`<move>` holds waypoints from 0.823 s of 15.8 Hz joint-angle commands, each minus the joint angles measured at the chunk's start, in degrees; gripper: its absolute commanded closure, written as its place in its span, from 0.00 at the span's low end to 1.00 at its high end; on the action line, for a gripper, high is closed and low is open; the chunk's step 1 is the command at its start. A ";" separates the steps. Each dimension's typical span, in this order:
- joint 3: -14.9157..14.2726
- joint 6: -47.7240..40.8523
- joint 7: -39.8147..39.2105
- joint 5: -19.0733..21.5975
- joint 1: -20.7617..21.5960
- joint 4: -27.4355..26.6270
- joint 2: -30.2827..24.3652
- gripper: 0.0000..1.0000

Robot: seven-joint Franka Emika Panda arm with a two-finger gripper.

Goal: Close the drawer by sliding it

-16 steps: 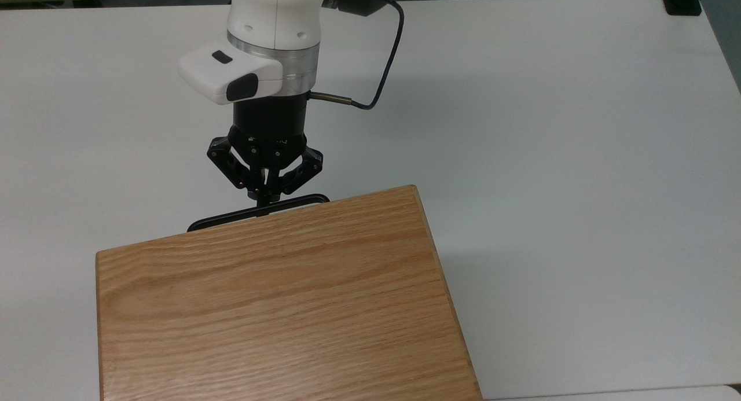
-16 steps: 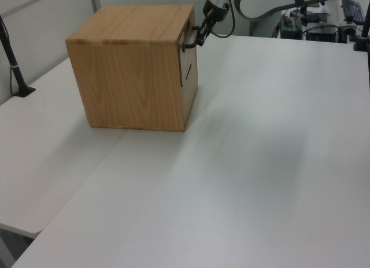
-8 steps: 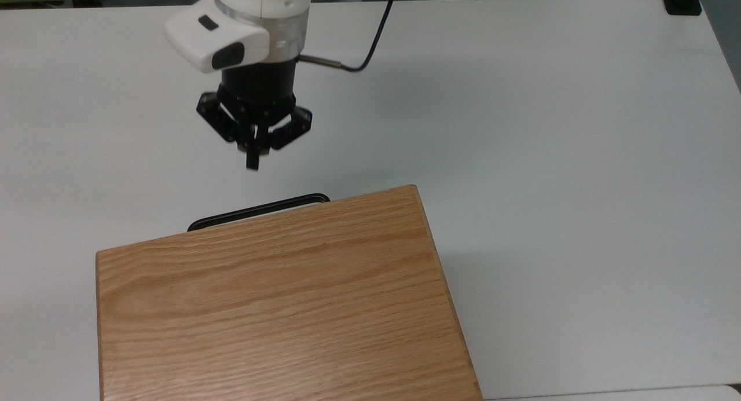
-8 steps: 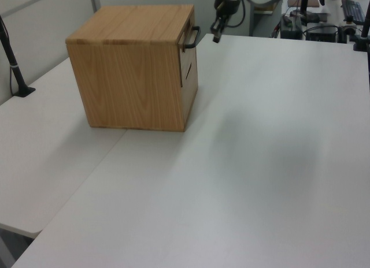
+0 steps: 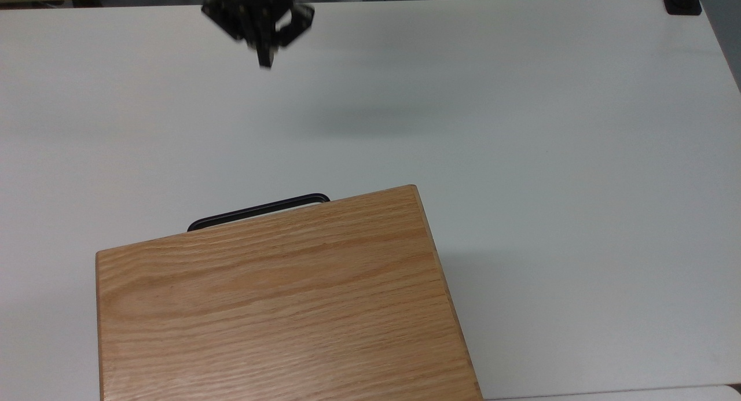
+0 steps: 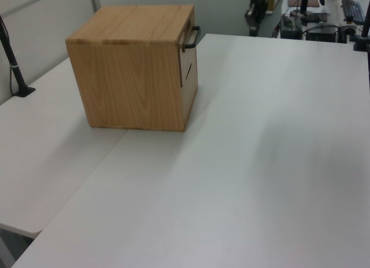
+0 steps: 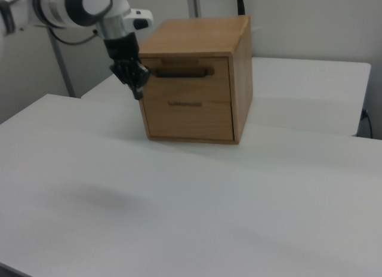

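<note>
Now the drawer (image 7: 190,92) sits pushed flush into the oak cabinet (image 5: 278,308), its black bar handle (image 5: 259,210) jutting past the cabinet's top edge in the top view. Above the white table (image 5: 521,129), the gripper (image 5: 265,61) hangs well apart from the handle, near the top view's upper edge; its jaws look pressed together, though motion blur leaves that uncertain.
</note>
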 commanded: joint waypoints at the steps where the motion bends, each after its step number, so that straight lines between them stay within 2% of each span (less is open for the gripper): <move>1: 0.30 -1.45 -0.73 3.59 -1.01 -10.59 -10.16 1.00; 3: 0.30 -0.84 -0.56 4.29 -1.10 -13.59 -12.89 0.99; 7: 0.30 -0.05 -1.35 4.64 -1.98 -14.03 -12.99 0.99; 9: 0.22 1.00 -6.15 4.56 -2.85 -14.03 -12.81 0.98; 10: 0.22 0.83 -10.53 4.56 -3.73 -13.86 -12.81 0.91; 11: 0.22 0.83 -12.84 4.56 -3.91 -13.60 -12.55 0.68; 12: 0.22 0.83 -13.04 4.47 -4.09 -13.51 -12.46 0.20; 13: 0.22 0.57 -12.95 4.21 -4.00 -13.42 -12.46 0.01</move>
